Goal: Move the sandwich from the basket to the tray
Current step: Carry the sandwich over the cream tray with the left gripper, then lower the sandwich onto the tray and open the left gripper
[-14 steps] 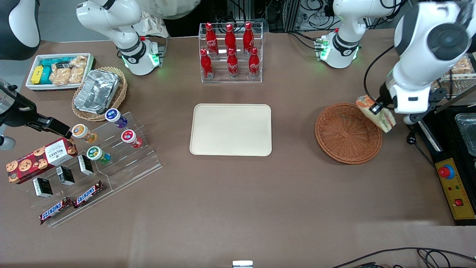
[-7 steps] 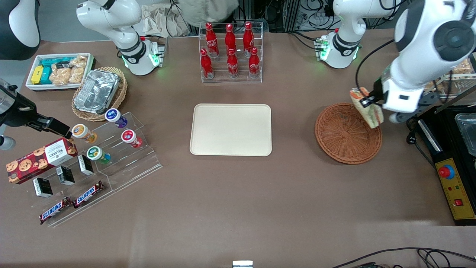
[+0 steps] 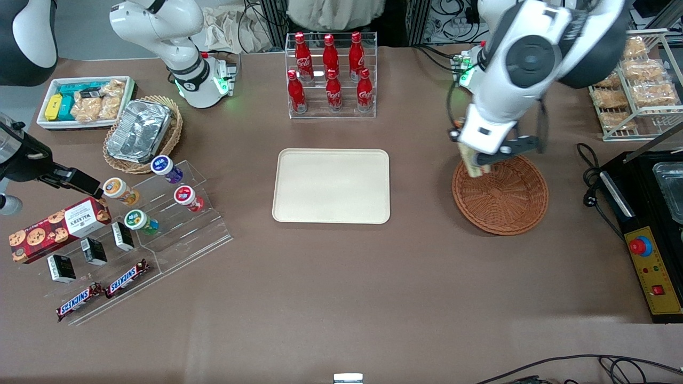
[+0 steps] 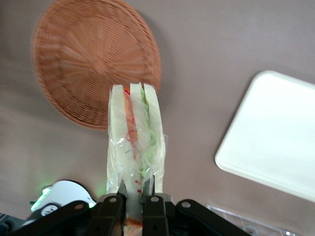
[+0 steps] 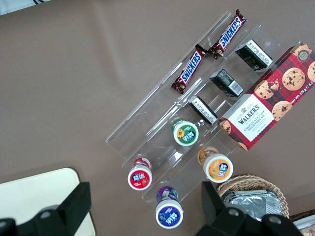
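My gripper [image 3: 476, 160] [image 4: 134, 194] is shut on the sandwich [image 4: 134, 137], a plastic-wrapped white wedge with red, green and orange layers. It hangs in the air over the rim of the reddish-brown wicker basket [image 3: 501, 197] [image 4: 88, 54], on the edge that faces the tray. In the front view only a small end of the sandwich [image 3: 473, 163] shows below the arm. The cream tray [image 3: 331, 185] [image 4: 273, 137] lies flat at the table's middle with nothing on it.
A rack of red cola bottles [image 3: 331, 74] stands farther from the front camera than the tray. A wire rack of packaged snacks [image 3: 632, 80] and a black control box [image 3: 653, 266] sit at the working arm's end. Acrylic steps with cups [image 3: 160, 197] lie toward the parked arm's end.
My gripper has carried the sandwich from the basket's outer rim across the basket to its tray-side rim, and the arm has swung round.
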Controlling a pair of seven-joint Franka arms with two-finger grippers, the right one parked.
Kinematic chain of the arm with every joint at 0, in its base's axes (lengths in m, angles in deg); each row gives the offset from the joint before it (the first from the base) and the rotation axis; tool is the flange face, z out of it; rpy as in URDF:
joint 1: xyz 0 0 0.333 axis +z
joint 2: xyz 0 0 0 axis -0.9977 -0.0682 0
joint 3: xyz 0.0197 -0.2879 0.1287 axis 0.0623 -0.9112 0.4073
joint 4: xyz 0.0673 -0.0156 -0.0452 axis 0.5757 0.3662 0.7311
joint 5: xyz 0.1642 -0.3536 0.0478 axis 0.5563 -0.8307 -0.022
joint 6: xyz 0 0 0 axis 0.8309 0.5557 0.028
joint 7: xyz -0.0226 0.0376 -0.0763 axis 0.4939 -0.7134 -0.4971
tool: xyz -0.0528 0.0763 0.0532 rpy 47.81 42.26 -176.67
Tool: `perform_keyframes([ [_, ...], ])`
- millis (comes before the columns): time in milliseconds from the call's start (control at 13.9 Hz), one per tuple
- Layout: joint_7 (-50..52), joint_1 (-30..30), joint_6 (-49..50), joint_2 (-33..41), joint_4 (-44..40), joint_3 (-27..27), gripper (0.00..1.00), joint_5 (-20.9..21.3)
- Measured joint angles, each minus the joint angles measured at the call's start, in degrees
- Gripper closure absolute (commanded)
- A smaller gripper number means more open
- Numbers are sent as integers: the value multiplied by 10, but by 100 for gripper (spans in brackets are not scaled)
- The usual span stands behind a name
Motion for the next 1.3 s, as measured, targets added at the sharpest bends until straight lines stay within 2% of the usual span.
perform_keyframes([
  [288,16,-41,-67,-25,0,0,100,-59],
  [648,82,-105,-188,-85,1,0,100,-60],
  [936,109,-125,-282,-142,7,0,100,-60],
  [1296,123,-162,-352,-193,10,0,100,-60],
])
